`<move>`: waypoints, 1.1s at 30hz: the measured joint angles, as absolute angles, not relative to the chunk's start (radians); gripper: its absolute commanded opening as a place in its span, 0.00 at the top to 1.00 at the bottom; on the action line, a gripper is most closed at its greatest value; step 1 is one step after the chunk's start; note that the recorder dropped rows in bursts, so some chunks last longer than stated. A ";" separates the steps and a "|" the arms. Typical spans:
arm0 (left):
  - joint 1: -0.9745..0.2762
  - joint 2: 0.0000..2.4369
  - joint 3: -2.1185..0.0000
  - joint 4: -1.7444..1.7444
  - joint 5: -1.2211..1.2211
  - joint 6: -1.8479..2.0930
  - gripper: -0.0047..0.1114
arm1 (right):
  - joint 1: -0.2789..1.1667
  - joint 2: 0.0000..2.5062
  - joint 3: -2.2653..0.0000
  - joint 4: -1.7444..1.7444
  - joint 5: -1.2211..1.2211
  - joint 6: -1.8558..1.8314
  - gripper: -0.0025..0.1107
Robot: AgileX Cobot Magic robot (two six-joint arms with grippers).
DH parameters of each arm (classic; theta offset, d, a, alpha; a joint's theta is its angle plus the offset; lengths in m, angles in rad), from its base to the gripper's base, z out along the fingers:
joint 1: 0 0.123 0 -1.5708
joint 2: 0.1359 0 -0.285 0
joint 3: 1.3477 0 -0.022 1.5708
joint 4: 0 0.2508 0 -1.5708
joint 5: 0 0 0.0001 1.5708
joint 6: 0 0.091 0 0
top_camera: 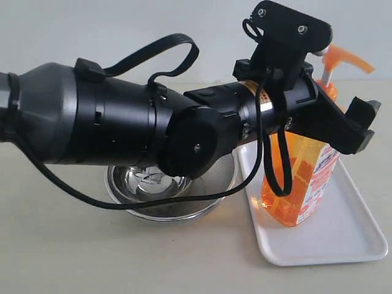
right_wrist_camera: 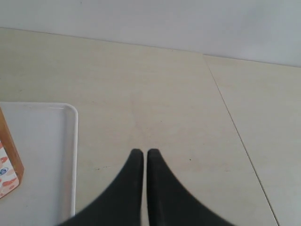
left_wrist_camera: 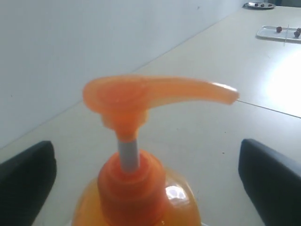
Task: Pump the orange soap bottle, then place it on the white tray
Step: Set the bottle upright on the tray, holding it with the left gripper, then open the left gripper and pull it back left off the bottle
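The orange soap bottle (top_camera: 304, 160) stands on the white tray (top_camera: 350, 236) between the spread left jaws (neither touching); right jaws closed.

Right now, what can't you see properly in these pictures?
Bowl: in the exterior view, partly hidden behind the left arm.
Soap bottle: in the exterior view that arm covers its upper part; in the right wrist view the edge cuts it off.
Small bits on the far tray: in the left wrist view, too small to name.
Right gripper: only its tips show, in the right wrist view.
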State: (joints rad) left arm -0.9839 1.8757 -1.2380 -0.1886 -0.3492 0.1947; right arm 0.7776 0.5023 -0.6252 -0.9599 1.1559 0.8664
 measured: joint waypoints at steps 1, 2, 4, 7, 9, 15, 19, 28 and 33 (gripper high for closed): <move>-0.984 1.872 -1.238 -0.186 -0.342 0.195 0.11 | 0.778 0.502 -0.625 -0.960 1.156 0.866 0.98; -0.984 1.870 -1.238 -0.186 -0.337 0.195 0.11 | 0.778 0.502 -0.625 -0.960 1.156 0.866 0.98; -0.984 1.863 -1.238 -0.184 -0.320 0.195 0.11 | 0.778 0.502 -0.625 -0.960 1.156 0.866 0.98; -0.984 1.848 -1.238 -0.176 -0.273 0.195 0.11 | 0.778 0.502 -0.625 -0.960 1.156 0.866 0.98; -0.984 1.829 -1.238 -0.172 -0.232 0.195 0.11 | 0.778 0.502 -0.625 -0.960 1.156 0.866 0.98; -0.984 1.763 -1.238 -0.172 -0.115 0.195 0.11 | 0.778 0.502 -0.625 -0.954 1.156 0.866 0.98; -0.984 1.730 -1.238 -0.172 0.024 0.195 0.11 | 0.778 0.502 -0.625 -0.951 1.150 0.874 0.98; -0.984 1.598 -1.238 -0.172 0.254 0.199 0.11 | 0.778 0.502 -0.625 -0.898 1.122 0.874 0.98; -0.984 1.558 -1.238 -0.122 0.371 0.247 0.11 | 0.778 0.502 -0.625 -0.834 1.072 0.874 0.98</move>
